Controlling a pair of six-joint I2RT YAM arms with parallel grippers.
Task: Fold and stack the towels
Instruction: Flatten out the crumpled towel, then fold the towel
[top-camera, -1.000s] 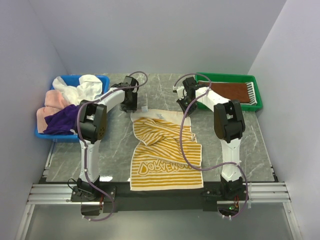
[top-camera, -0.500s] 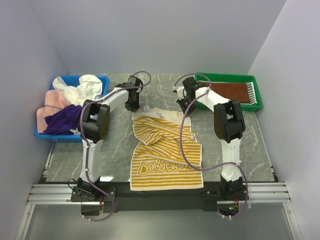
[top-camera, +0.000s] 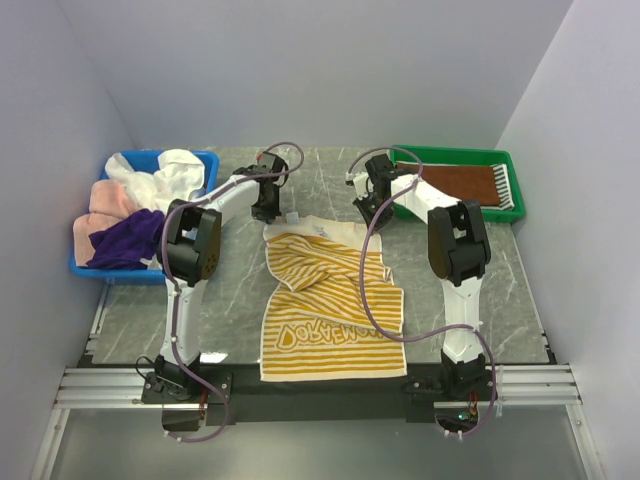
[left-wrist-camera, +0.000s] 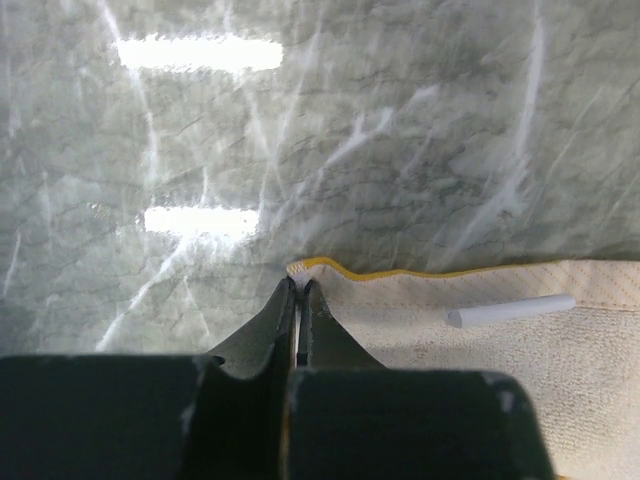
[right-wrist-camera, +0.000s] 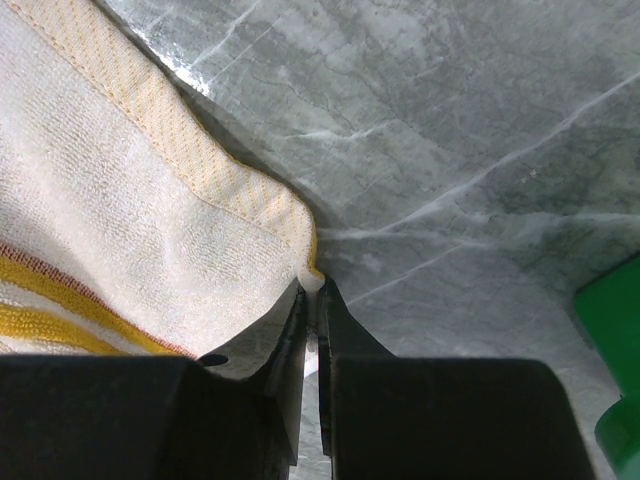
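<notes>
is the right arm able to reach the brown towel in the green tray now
Probably not yet: its fingers are shut on a corner of the yellow striped towel. Nothing blocks the brown towel otherwise.

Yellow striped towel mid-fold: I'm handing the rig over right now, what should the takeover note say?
Left pincer: shut on the far left corner of the yellow striped towel.
Right pincer: shut on its far right corner.
The towel lies rumpled on the table, lettering at the near end.
Done: a brown towel lies flat in the green tray.
Left: fold and stack this one; the white towel, pink towel and purple towel lie unfolded in the blue bin.
</notes>
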